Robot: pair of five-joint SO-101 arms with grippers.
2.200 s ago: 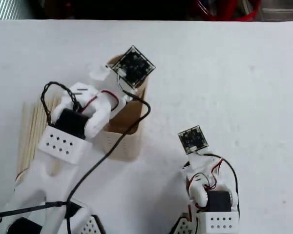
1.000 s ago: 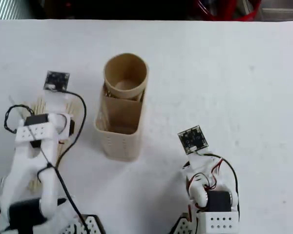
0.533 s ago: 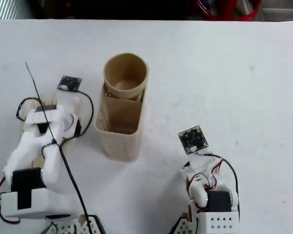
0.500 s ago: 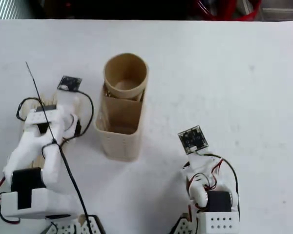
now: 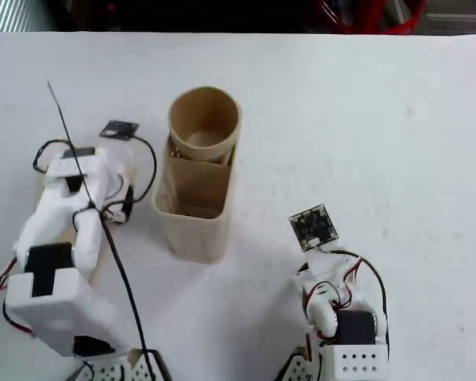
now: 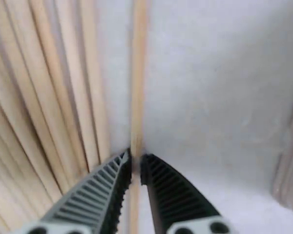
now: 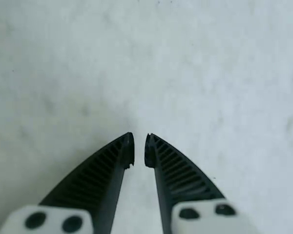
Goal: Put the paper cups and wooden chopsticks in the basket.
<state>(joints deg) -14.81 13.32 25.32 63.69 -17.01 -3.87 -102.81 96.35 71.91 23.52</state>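
A brown paper cup [image 5: 204,117] stands in the far end of the beige basket [image 5: 192,226] at the table's middle. Left of the basket, my left arm [image 5: 70,198] lies over the pile of wooden chopsticks [image 6: 49,97], hiding most of it from above. My left gripper [image 6: 136,163] is down on the table, shut on a single chopstick [image 6: 138,73] that lies a little apart from the pile on the basket's side. My right gripper [image 7: 139,148] hangs slightly open over bare table with nothing in it; its arm [image 5: 341,317] sits at the near right.
The basket wall [image 6: 290,161] stands close beside my left gripper. A black cable [image 5: 103,230] runs along the left arm. Dark clutter lines the table's far edge [image 5: 238,32]. White tabletop [image 5: 365,127] stretches to the right of the basket.
The left arm has left the paper cup in the basket, swung left over the chopstick pile and come down onto it. The right arm has not moved.
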